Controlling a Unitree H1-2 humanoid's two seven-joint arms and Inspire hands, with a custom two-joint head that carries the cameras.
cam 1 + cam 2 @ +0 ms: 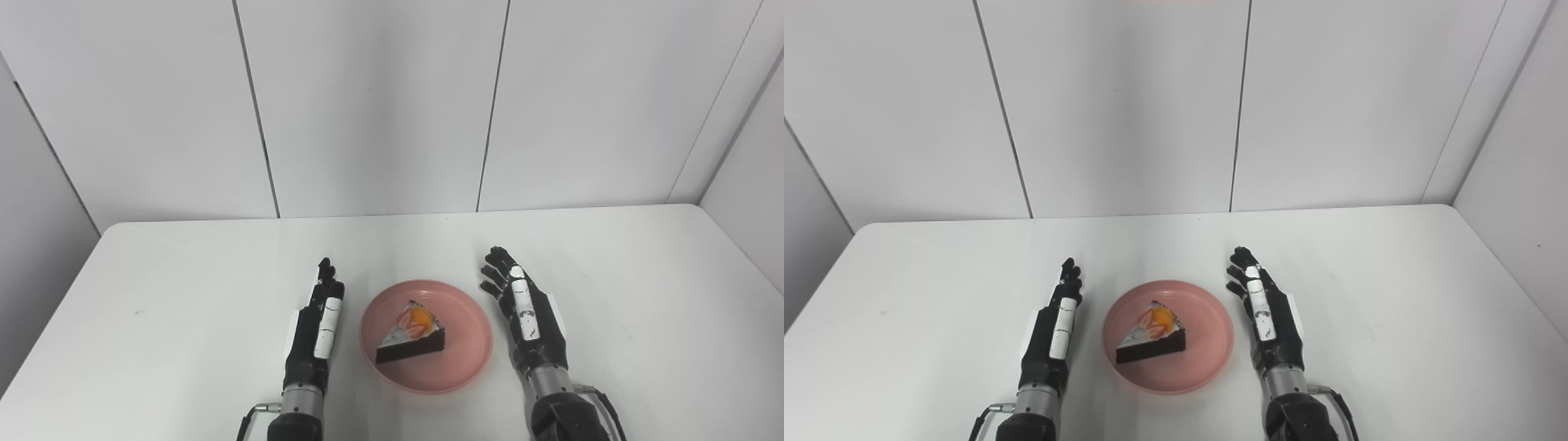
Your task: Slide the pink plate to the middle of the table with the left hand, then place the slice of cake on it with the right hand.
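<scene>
A pink plate (465, 355) lies on the white table (184, 294), near the front and about midway across. On it rests a wedge of chocolate cake (411, 340) with white icing, strawberry and an orange fruit piece on top. My left hand (318, 324) lies just left of the plate, fingers straight and close together, holding nothing. My right hand (527, 312) sits just right of the plate, fingers spread and empty. Neither hand touches the plate or the cake.
The table has rounded corners and is boxed in by white wall panels (367, 110) at the back and on both sides. Cables (603, 404) trail from both wrists near the front edge.
</scene>
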